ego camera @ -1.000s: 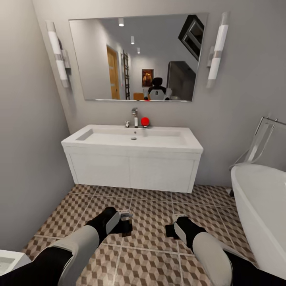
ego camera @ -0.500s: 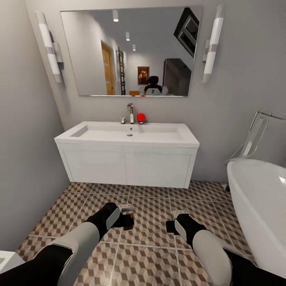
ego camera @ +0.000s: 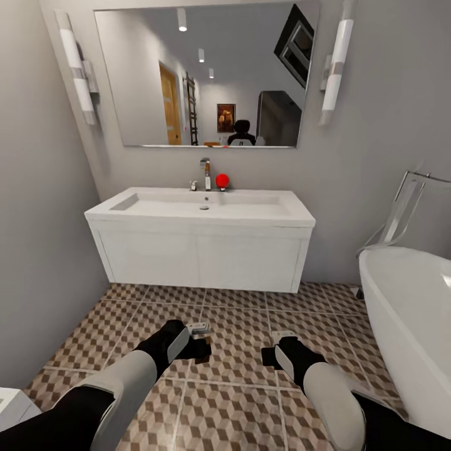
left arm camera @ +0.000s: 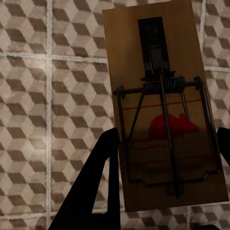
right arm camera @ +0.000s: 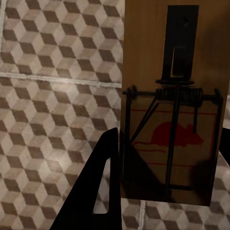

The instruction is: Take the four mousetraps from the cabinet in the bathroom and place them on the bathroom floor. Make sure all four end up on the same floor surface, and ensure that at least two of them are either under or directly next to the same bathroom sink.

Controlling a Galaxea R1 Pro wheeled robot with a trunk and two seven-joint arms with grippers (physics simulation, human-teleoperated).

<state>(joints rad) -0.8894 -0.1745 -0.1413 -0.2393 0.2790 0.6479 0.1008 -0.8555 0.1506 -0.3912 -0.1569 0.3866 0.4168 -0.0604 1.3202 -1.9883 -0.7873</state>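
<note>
**Both arms carrying traps, parked in front of the sink**

So the left gripper (ego camera: 202,338) has its jaws clamped on a mousetrap (left arm camera: 165,108), and the right gripper (ego camera: 273,351) grips a second mousetrap (right arm camera: 172,103), same deal. Both boards hang above the bathroom floor (ego camera: 238,351), not touching it. The sink (ego camera: 200,210) sits straight ahead on its white base, with a mirror (ego camera: 207,75) above and a bathtub (ego camera: 407,313) off to the right side
</note>
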